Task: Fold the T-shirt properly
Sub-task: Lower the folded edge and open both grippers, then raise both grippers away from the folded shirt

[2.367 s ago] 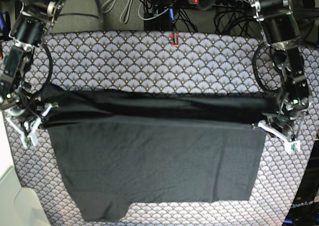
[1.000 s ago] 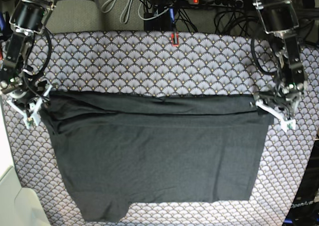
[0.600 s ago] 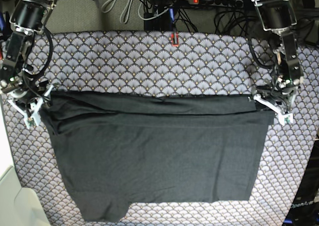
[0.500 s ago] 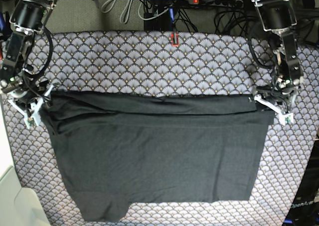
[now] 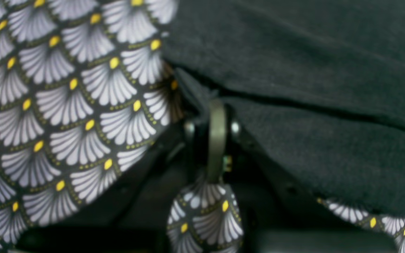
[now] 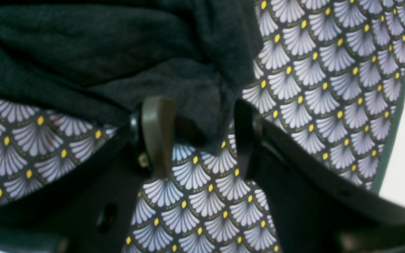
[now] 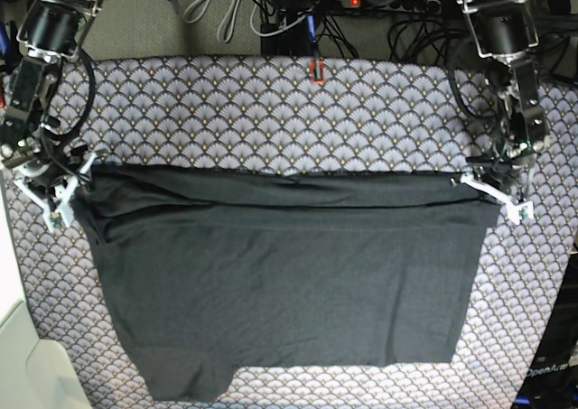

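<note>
The T-shirt (image 7: pixel 289 274) lies spread across the frame's centre on the scallop cloth (image 7: pixel 271 111). The right gripper (image 6: pixel 195 133) stands open around a corner. The left gripper (image 5: pixel 216 140) looks closed, though blur hides whether fabric is pinched. If one arm lets go late, the folded edge could drag askew.

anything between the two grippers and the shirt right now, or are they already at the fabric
Nothing visible stands between them. The left gripper is shut at the T-shirt corner, though fabric between its pads is not clearly visible. The right gripper is open, with a fabric fold hanging between its fingers over the scallop-patterned cloth.
</note>
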{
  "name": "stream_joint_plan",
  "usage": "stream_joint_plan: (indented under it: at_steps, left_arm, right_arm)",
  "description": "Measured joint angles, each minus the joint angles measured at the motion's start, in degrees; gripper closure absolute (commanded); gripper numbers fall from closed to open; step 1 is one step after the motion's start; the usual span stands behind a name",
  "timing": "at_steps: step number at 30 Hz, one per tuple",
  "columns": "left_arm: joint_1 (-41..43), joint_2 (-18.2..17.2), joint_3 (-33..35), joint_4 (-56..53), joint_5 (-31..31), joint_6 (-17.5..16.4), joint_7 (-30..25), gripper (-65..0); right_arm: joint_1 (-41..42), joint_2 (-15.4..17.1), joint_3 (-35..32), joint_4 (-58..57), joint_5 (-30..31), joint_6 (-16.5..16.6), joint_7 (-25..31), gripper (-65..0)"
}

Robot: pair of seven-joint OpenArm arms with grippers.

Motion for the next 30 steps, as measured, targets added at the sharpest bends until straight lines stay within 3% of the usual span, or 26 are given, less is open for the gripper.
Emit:
stream_joint_plan:
  at_steps: [6, 11, 13, 16, 21, 30]
  left_arm:
    - [0.0, 0.0, -0.02, -0.02, -0.07, 0.02, 0.0, -0.5]
    - [0.0, 0.0, -0.02, 0.02, -0.02, 0.0, 0.07, -0.5]
    - [0.17, 0.0, 0.0, 0.35, -0.02, 0.0, 0.24, -0.5]
    - [0.2, 0.0, 0.0, 0.35, -0.02, 0.0, 0.37, -0.5]
    - [1.68, -0.35, 0.04, 1.57, -0.22, -0.37, 0.11, -0.5]
    - [5.73, -0.96, 0.15, 10.86, -0.39, -0.57, 8.72, -0.5]
  right_arm:
    - [-0.26, 0.66, -0.04, -4.96, 0.44, 0.0, 0.35, -28.8]
    - [-0.66, 0.81, 0.0, -7.34, 0.39, 0.0, 4.74, -26.9]
    - [-1.29, 0.87, 0.0, -7.28, 0.61, -0.02, 5.27, -19.1]
    - [-1.55, 0.81, 0.0, -7.23, 1.03, 0.0, 5.31, 0.0]
    - [-2.99, 0.9, 1.44, -6.91, 1.64, 0.0, 5.92, 0.0]
    - [-7.17, 1.18, 8.59, -4.15, 1.25, 0.22, 4.72, 0.0]
